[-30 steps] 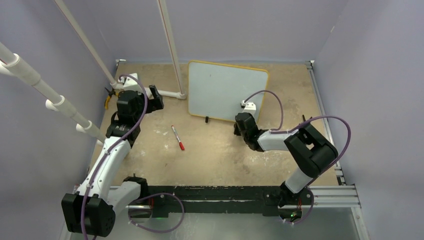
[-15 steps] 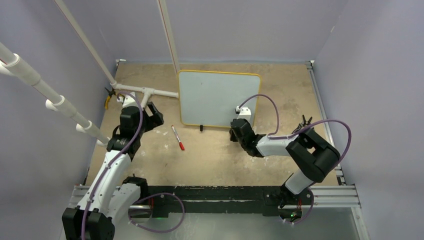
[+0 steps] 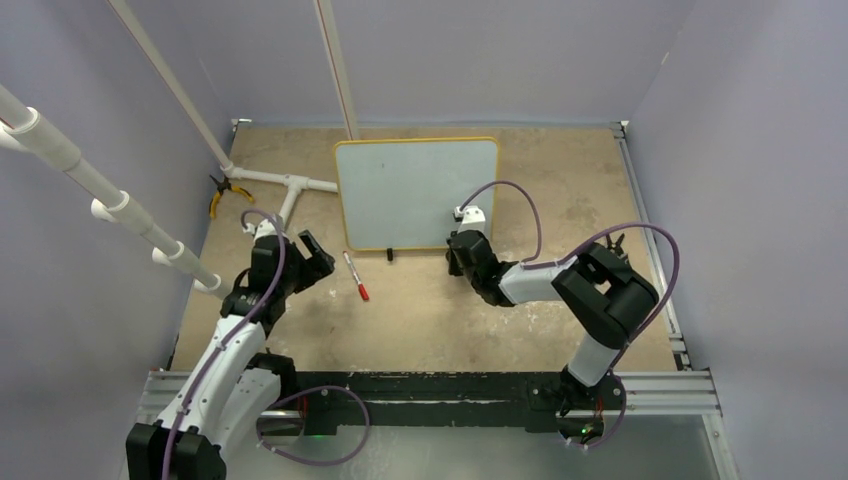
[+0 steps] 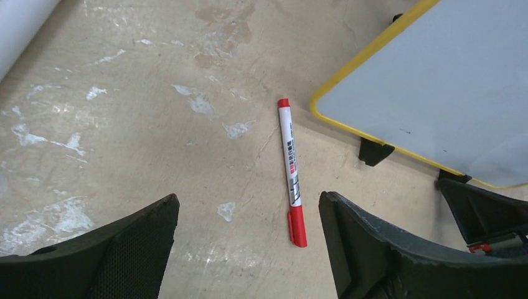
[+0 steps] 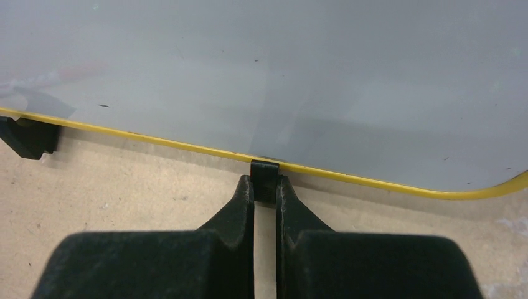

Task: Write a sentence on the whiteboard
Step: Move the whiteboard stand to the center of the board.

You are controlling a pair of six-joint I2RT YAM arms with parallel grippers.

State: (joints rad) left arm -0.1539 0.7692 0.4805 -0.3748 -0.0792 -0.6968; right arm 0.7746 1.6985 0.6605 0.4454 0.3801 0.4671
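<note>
Whiteboard (image 3: 415, 190), yellow-framed, stands toward the far edge of the table (image 3: 450, 310), roughly midway between left and right edges; face pale, only a few faint specks. Right gripper (image 5: 265, 184): jaws closed on the board's small black foot (image 5: 264, 171) at the lower frame; second foot (image 5: 28, 137) free, resting on the table. Red marker (image 4: 291, 168) lies flat, capped, just off the board's near-left corner, not touching it. Left gripper (image 4: 248, 205) hangs to the left of the marker, jaws wide apart, holding nothing. White pipe frame (image 3: 290, 185) near the far-left corner.
</note>
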